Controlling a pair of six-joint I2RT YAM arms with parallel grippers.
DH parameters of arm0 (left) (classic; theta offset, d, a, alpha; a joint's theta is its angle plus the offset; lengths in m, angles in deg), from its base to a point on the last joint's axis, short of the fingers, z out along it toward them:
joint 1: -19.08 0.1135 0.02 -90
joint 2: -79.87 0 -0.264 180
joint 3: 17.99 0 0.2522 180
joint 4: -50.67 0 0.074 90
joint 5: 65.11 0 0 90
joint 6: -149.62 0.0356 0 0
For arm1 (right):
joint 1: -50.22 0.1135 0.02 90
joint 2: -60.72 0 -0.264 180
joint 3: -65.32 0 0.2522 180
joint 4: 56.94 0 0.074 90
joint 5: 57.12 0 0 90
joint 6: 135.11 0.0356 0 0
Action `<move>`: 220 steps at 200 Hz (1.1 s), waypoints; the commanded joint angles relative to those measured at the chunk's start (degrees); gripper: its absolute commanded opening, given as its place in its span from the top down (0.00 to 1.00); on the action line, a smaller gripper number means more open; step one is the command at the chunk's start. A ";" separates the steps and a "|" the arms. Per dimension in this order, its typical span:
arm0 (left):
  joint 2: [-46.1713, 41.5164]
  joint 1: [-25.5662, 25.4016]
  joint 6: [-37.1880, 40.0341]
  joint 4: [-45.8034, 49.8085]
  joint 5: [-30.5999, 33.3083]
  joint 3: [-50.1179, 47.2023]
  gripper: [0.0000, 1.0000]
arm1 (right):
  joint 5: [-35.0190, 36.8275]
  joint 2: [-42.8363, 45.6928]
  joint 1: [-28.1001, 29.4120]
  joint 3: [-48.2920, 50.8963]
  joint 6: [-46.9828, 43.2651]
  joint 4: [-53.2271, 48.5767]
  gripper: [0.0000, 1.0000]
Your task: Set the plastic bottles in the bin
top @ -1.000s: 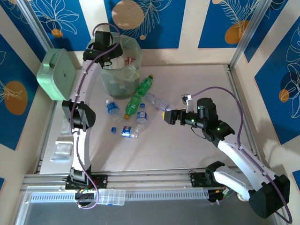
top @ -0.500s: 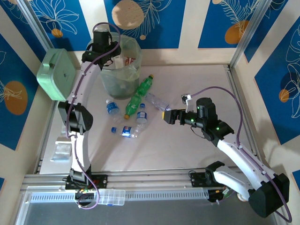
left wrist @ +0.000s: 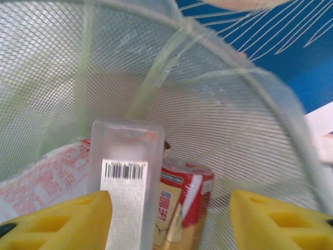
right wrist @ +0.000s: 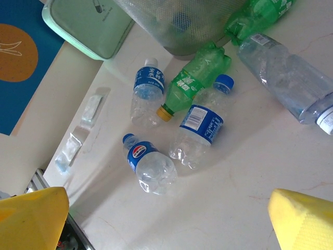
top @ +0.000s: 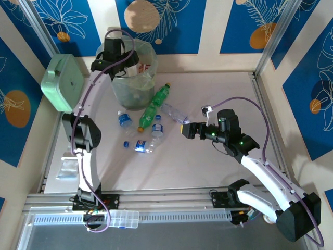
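- Inside the bin [left wrist: 223,104], a clear flat container [left wrist: 127,182] with a barcode runs off the bottom edge and hides part of the red-and-gold pack [left wrist: 182,208] behind it.
- The bin's mesh wall blurs toward its rim.
- Against the bin's base, a green bottle [right wrist: 260,13] is cut by the top edge.
- Just out from the bin, the large clear bottle [right wrist: 286,78] loses its end at the right edge.

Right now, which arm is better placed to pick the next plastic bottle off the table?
Probably right: the right gripper, open, hovers beside the clear, blue-capped plastic bottles on the table; the left gripper is up over the tall translucent grey-green plastic bin.
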 commanded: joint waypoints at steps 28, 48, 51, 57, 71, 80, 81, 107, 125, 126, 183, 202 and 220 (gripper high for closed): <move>-22.47 -7.57 -7.61 -5.91 4.12 -20.46 0.28 | 1.04 -2.69 0.73 -5.74 -2.18 -3.53 0.02; -29.90 -11.02 -10.84 -8.69 1.81 -30.97 0.27 | 1.71 -4.91 1.43 -7.55 -2.96 -4.93 0.03; -30.89 -11.72 -10.85 -8.59 2.21 -32.19 0.26 | 1.90 -5.35 1.55 -7.97 -3.17 -5.22 0.03; -32.76 -13.15 -10.55 -8.26 3.03 -34.44 0.26 | 2.28 -6.30 1.71 -8.65 -3.51 -5.90 0.03; -36.67 -15.65 -8.84 -6.39 4.26 -38.45 0.24 | 2.94 -8.88 2.04 -10.13 -4.13 -7.00 0.03; -38.88 -16.48 -8.61 -4.89 4.68 -40.91 0.24 | 2.88 -11.03 2.10 -11.13 -4.59 -7.87 0.03; -39.13 -16.50 -8.54 -4.85 4.65 -41.19 0.24 | 2.89 -11.29 2.10 -11.27 -4.67 -8.03 0.03; -45.98 -16.87 -5.40 -2.12 7.07 -48.52 0.23 | 5.97 -17.61 3.24 -15.55 -6.65 -10.78 0.04; -50.10 -16.85 -1.56 -1.04 11.60 -53.68 0.21 | 8.88 -21.60 4.12 -17.33 -6.52 -10.32 0.05; -50.32 -16.86 -1.33 -1.03 11.81 -53.95 0.21 | 8.97 -21.81 4.12 -17.40 -6.47 -10.22 0.05; -58.40 -16.87 1.85 -9.34 12.70 -65.85 0.19 | 13.13 -38.98 2.85 -27.67 -7.77 -10.56 0.05; -58.85 -16.85 2.30 -9.43 11.81 -65.68 0.19 | 13.10 -45.03 1.70 -32.73 -9.18 -11.81 0.05; -59.61 -16.85 2.30 -9.97 10.91 -66.20 0.19 | 12.40 -50.47 0.00 -37.75 -10.37 -13.72 0.04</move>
